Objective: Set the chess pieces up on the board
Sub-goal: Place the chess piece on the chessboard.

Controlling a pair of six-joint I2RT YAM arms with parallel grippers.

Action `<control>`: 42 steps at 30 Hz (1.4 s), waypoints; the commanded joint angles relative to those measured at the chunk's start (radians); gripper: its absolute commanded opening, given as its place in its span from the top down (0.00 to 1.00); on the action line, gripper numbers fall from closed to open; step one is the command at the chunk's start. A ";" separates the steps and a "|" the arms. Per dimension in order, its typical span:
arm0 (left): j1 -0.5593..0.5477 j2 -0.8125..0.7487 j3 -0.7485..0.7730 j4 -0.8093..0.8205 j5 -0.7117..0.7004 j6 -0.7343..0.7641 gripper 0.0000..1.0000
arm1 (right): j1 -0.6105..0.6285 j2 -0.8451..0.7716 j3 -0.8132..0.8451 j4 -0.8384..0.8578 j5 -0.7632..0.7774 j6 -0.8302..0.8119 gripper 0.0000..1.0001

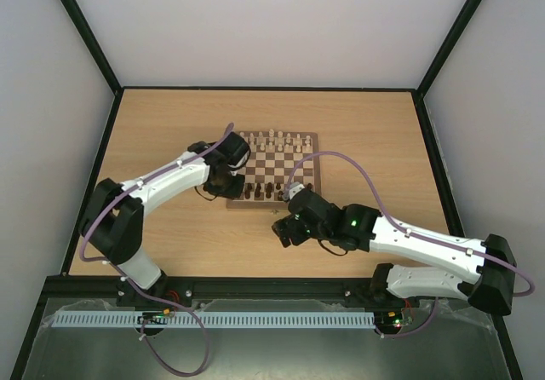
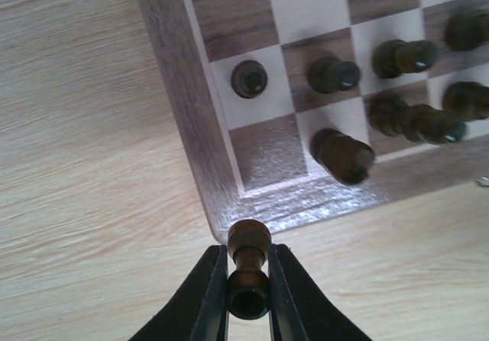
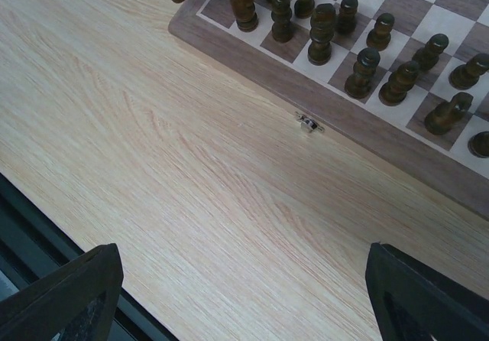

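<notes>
Left wrist view: left end effector [image 2: 248,255] clamped on a dark piece [image 2: 249,272] just off the board's [image 2: 183,119] near-left corner, likely mid-placement, needing an upright lowering onto the empty corner square [image 2: 267,154]; right end effector [image 3: 244,299] gapes empty over the tabletop [image 3: 191,173].

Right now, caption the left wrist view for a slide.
Left gripper pinches a dark chess piece beside the board's corner.

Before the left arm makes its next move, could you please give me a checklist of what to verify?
1. Left gripper shut on the small dark brown wooden chess piece: ok.
2. Dark corner square of the checkered wooden board free: ok.
3. Held piece above that square: not ok, it hangs outside the board.
4. Held piece upright: cannot tell.
5. Right gripper open, empty, off the board: ok.
</notes>
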 commanded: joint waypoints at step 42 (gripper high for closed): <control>-0.036 0.161 0.059 0.093 -0.060 -0.010 0.82 | -0.006 0.001 -0.028 -0.012 -0.050 -0.019 0.10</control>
